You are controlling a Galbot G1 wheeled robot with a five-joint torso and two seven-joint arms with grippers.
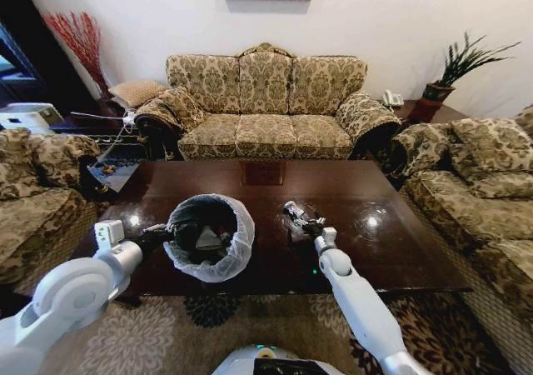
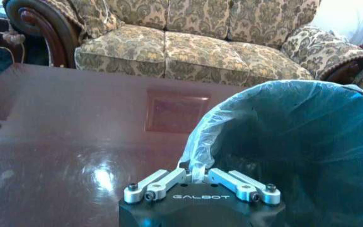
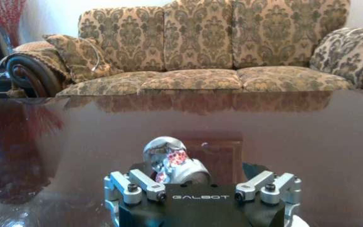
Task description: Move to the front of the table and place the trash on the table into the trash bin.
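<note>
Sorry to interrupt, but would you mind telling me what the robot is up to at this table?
It is clearing litter from the table. The left gripper is shut on the liner at the rim of the trash bin, which stands on the table. The right gripper is at a crumpled silvery can lying on the tabletop; its grip is unclear.

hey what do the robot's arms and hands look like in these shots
Both arms are smooth, glossy white tubes with rounded joints. The left hand and right hand look alike: a black block lettered GALBOT in white, carrying silvery metal finger links fixed with dark screws. No loose cables are visible.
</note>
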